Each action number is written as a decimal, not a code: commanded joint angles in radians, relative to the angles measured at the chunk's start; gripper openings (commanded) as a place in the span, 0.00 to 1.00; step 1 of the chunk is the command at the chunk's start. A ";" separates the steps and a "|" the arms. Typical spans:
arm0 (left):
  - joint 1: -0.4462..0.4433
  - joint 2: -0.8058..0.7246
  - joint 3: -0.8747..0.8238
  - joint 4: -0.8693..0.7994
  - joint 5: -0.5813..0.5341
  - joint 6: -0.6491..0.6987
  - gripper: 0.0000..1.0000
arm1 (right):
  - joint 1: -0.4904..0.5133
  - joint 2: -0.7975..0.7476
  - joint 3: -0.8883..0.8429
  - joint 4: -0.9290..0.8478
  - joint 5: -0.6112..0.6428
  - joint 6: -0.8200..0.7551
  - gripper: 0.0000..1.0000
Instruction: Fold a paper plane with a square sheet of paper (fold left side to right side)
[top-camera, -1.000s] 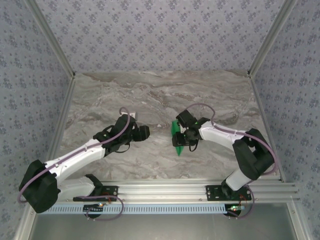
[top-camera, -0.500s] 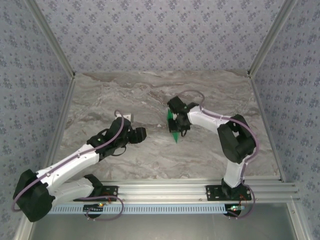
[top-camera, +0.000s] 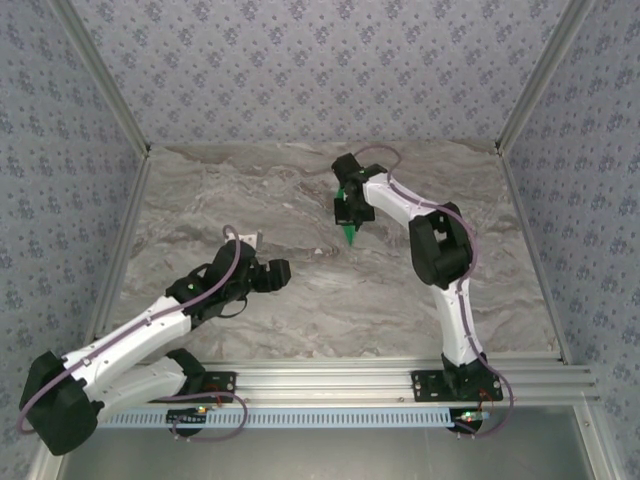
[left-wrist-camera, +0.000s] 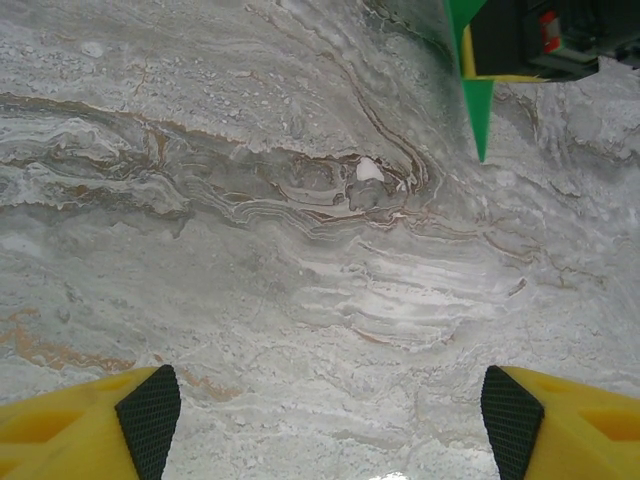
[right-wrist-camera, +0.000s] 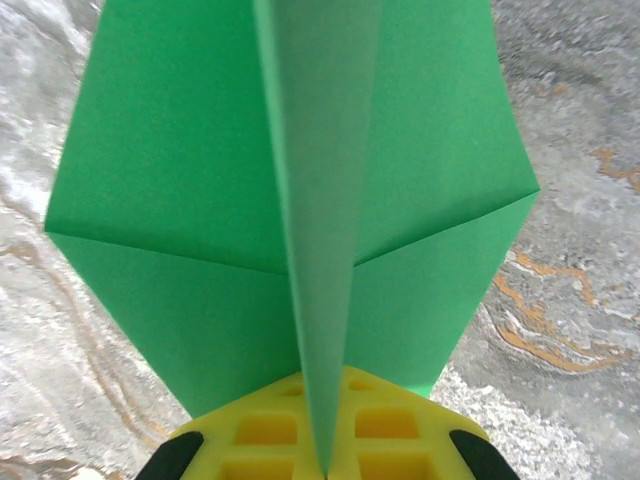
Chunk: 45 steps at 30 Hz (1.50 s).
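Up at twelve o'clock my right gripper (top-camera: 347, 213) pinches the paper plane's (right-wrist-camera: 190, 190) middle fold; it looks light, bendy. My left gripper (left-wrist-camera: 330, 418) stands wide.

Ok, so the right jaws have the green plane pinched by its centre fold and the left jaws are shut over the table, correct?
Not quite: the left jaws are open, not shut. The left wrist view shows them set wide apart over the table with nothing between them. The right jaws do pinch the green plane by its centre fold.
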 joint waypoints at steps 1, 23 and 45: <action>0.002 -0.013 -0.005 -0.023 0.006 0.003 0.82 | -0.010 0.047 0.047 -0.092 -0.001 -0.033 0.07; 0.320 0.001 0.147 -0.094 0.186 0.074 0.91 | 0.015 -0.149 -0.001 -0.170 0.040 -0.105 0.46; 0.518 0.008 -0.181 0.408 -0.536 0.435 0.93 | -0.418 -1.179 -1.184 0.638 0.416 -0.218 1.00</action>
